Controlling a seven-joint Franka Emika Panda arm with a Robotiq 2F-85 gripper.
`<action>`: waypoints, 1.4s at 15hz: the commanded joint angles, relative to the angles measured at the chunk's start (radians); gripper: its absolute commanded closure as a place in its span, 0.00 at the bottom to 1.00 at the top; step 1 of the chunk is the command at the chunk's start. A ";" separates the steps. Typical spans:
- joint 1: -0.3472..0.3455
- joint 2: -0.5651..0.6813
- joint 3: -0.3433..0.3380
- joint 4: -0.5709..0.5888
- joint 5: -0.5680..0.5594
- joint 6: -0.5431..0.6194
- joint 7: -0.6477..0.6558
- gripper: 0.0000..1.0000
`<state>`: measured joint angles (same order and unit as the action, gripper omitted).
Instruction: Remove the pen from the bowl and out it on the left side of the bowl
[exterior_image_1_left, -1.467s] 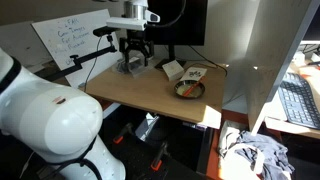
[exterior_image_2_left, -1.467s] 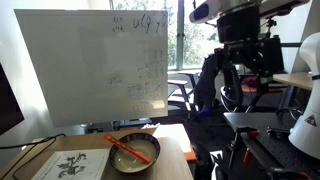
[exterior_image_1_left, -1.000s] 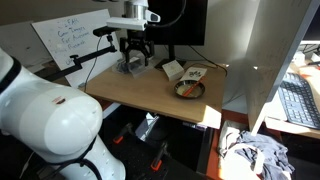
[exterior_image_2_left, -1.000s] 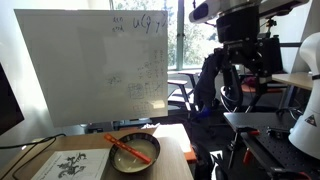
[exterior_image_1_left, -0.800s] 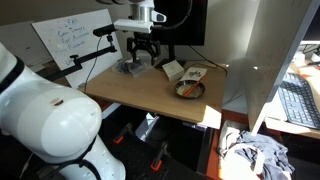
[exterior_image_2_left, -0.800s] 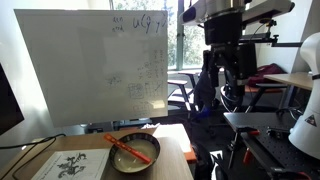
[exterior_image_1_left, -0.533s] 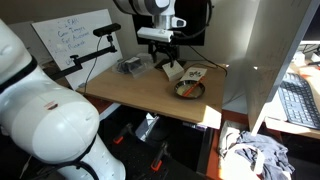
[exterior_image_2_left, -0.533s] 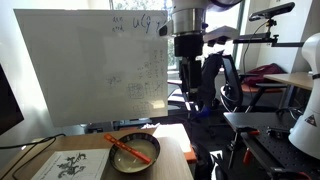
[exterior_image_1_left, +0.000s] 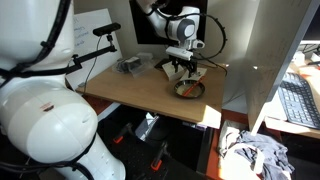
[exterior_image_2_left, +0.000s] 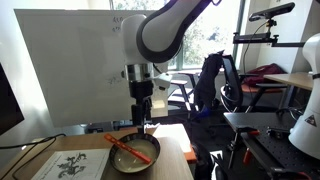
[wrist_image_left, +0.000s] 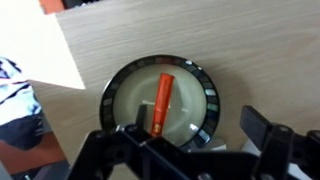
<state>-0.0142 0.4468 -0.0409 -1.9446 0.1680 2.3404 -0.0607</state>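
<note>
So it's one pen (wrist_image_left: 160, 103), one bowl (wrist_image_left: 208, 95) and one tool (wrist_image_left: 192, 132), all in pretty much the same spot. The red-orange pen is lying inside the bowl across the yellowish bottom. In an exterior view the pen (exterior_image_2_left: 125, 147) looks tilted, with one end up at the dark rim.

The tool hangs right over the bowl with its two fingers (wrist_image_left: 128, 140) spread wide and nothing between them. They're clear of the pen as far as I can tell. The bowl (exterior_image_1_left: 198, 92) sits on the light wood surface (exterior_image_1_left: 125, 92).

Other stuff is one grey blocky thing (exterior_image_1_left: 130, 65) well off to the side, plus one white printed card (exterior_image_2_left: 72, 166) just beside the bowl (exterior_image_2_left: 140, 165).
</note>
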 joint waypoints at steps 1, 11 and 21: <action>-0.018 0.163 0.015 0.196 0.022 -0.052 0.100 0.00; -0.038 0.405 0.019 0.433 0.043 -0.071 0.223 0.02; -0.050 0.466 0.021 0.455 0.048 -0.078 0.212 0.67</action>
<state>-0.0556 0.8975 -0.0320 -1.5263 0.2165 2.3070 0.1464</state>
